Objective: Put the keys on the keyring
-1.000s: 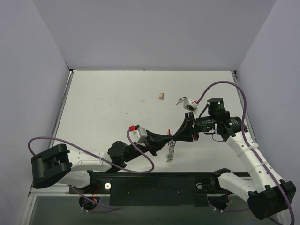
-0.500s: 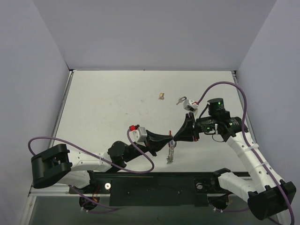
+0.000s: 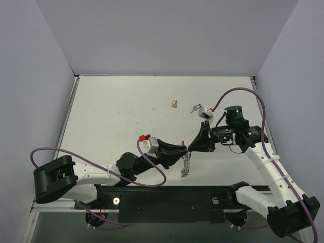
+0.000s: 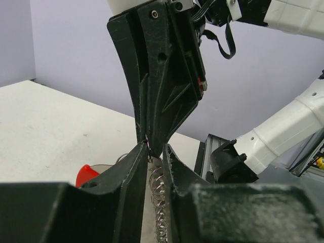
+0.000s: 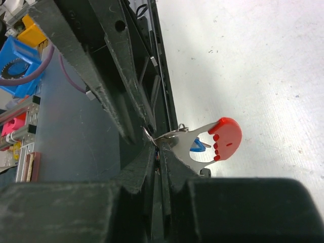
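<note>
Shiny metal keyring [image 4: 160, 202], matt table [image 3: 116, 111]

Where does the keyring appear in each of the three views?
Top external: keyring hangs at centre, below the meeting fingertips.
Left wrist: bottom centre, its chain seen between the left gripper's fingers.
Right wrist: centre-right, red tag by the right gripper.
Shared landmark: where both grippers' tips meet.

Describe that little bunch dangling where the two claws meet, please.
The keyring is a thin silvery wire ring carrying a red foot-shaped tag with moulded toes, a small blue piece and a flat shiny metal part. A chain of small silver loops hangs down from it. The right gripper is pinched shut on the ring, and the left gripper has parted fingertips beside it.
</note>
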Robot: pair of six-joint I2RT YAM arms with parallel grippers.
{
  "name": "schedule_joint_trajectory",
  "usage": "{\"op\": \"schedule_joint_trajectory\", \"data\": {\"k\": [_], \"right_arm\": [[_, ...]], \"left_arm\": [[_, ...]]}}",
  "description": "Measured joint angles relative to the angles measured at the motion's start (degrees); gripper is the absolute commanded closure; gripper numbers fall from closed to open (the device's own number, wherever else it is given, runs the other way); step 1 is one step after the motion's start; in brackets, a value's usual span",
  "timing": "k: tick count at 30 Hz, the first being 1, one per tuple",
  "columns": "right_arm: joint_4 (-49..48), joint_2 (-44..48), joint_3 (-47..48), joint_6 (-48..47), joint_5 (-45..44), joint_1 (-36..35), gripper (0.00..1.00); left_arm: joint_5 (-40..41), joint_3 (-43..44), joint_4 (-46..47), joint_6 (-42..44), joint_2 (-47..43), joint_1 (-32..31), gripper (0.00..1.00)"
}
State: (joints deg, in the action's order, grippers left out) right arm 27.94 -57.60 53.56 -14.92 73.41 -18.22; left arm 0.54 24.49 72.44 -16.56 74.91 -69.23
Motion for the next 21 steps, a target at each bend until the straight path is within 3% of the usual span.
{"op": "schedule_joint_trajectory", "data": {"k": [12,18,21], "right_arm": [[-0.9,-0.1,0.1,2.4,-5.2,1.0,1.0],[6.7,-0.8,4.2,-4.3,-11.0,0.7,1.0],[12.2,-1.7,8.1,-9.3,-14.8,-0.4,1.0]], "left_arm": [[-0.8,0.0,-1.8,0.7,-7.3,-0.1,0.53],[3.7,6.3,-26.4,3.2,-21.4,0.1,0.47],[4.7,11.1,-37.7,4.6,-23.7,0.5,0.45]]}}
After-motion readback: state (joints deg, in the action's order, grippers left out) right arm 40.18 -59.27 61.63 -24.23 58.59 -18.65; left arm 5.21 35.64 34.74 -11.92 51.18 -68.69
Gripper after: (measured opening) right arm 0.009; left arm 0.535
